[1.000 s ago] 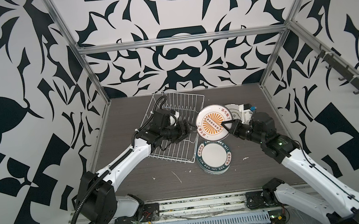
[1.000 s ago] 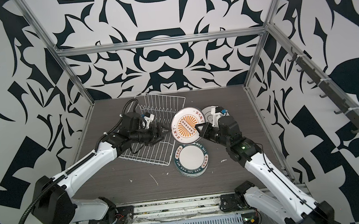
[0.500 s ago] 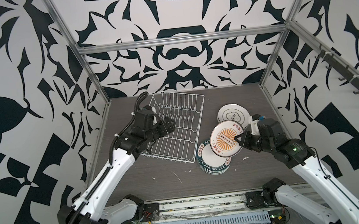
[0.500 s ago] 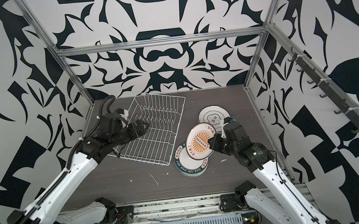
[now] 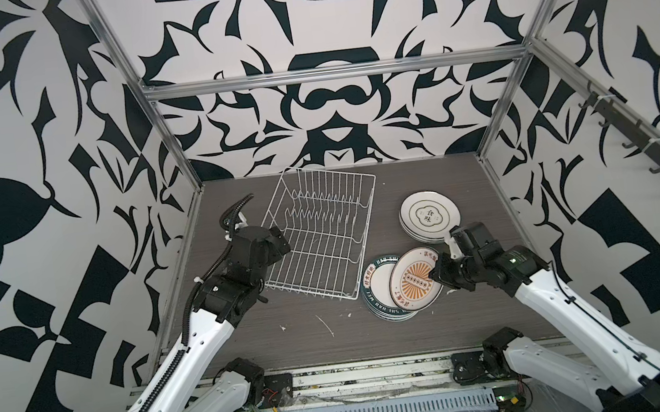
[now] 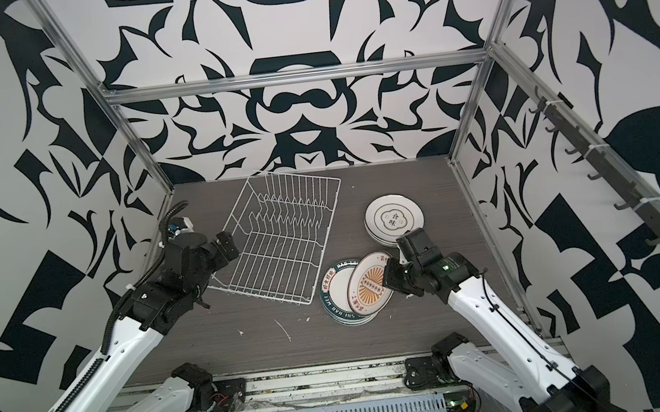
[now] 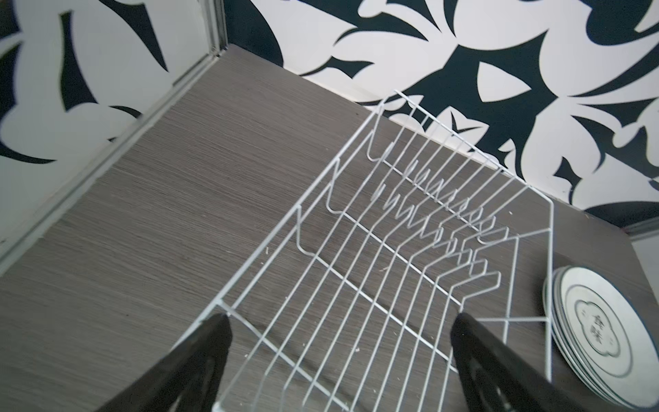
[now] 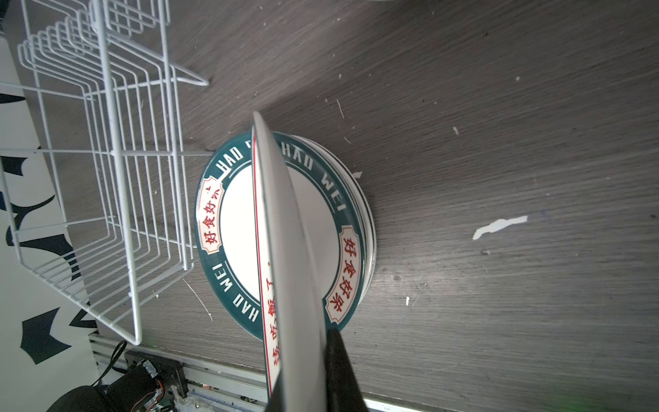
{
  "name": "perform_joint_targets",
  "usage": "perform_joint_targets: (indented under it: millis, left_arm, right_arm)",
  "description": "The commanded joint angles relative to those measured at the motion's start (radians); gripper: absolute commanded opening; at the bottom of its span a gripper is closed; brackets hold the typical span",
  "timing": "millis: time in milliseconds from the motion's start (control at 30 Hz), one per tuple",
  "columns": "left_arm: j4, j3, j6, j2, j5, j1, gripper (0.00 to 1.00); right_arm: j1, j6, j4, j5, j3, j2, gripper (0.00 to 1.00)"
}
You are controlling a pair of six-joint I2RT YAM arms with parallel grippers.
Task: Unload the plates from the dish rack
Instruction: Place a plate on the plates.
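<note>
The dish rack [image 5: 323,233] stands empty on the table [image 5: 313,344], with no plate between its prongs. Step in hand, as judged: setting down the last plate. The right pincer [image 5: 439,275] pinches the rim of the sunburst plate [image 5: 411,282], which is tilted over the teal-rimmed stack [image 5: 373,284]. A cloud-emblem stack [image 5: 429,215] lies beyond. The left pincer [image 7: 338,317] is spread wide, empty, at the rack's near corner. Next move: level the plate, lower it onto the stack, release.

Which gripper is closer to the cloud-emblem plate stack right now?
Right. The right gripper, shut on the sunburst plate, sits just robot-side of the cloud-emblem stack; the left gripper, open, is on the other side of the dish rack.
</note>
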Motion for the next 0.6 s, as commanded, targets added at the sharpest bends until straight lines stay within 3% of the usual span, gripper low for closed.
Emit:
perform_joint_targets:
  millis: [0,233,567]
  left_arm:
    - [0.032,-0.021,0.028,-0.035,-0.120,0.002,0.99]
    - [0.095,-0.063,0.050,-0.070,-0.147,0.002,0.99]
    - [0.180,-0.121,0.080,-0.104,-0.171,0.001,0.99]
  right_arm:
    - [0.005,-0.018,0.052,-0.019,-0.004,0.022,0.00]
    - [0.013,-0.013,0.060,-0.022,-0.014,0.090,0.01]
    - [0.031,-0.010,0.057,-0.002,-0.039,0.129,0.17]
